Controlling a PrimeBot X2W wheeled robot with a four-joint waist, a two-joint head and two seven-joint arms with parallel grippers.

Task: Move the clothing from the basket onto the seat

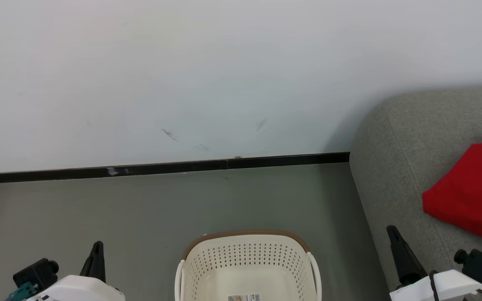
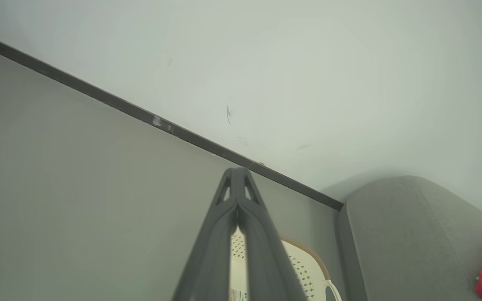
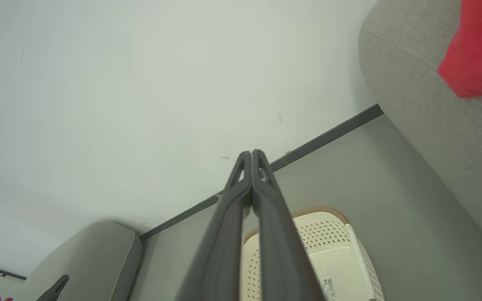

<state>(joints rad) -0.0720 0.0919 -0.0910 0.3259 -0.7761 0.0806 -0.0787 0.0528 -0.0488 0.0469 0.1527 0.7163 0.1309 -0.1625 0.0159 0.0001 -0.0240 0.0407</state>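
We see left gripper (image 1: 97,251) and right gripper (image 1: 393,235) both clenched empty, low either side of the basket (image 1: 245,233) on the floor (image 1: 98,209), red clothing (image 1: 471,200) lying on the seat (image 1: 391,146) just right of it.

- Bright, even, diffuse light in all 3 views; wall (image 1: 224,62) pale w/ faint green cast.
- Soft-edged shadow on wall just left of seat (image 1: 396,167) in head view; same shadow above seat in left wrist view.
- Wrist views: left pincer (image 2: 237,171) & right pincer (image 3: 251,153) go soft, out of focus toward bottom edge.
- Red cloth (image 1: 471,196) v. saturated, folds barely show.
- Head view sharp; basket (image 1: 247,255) holes crisp.
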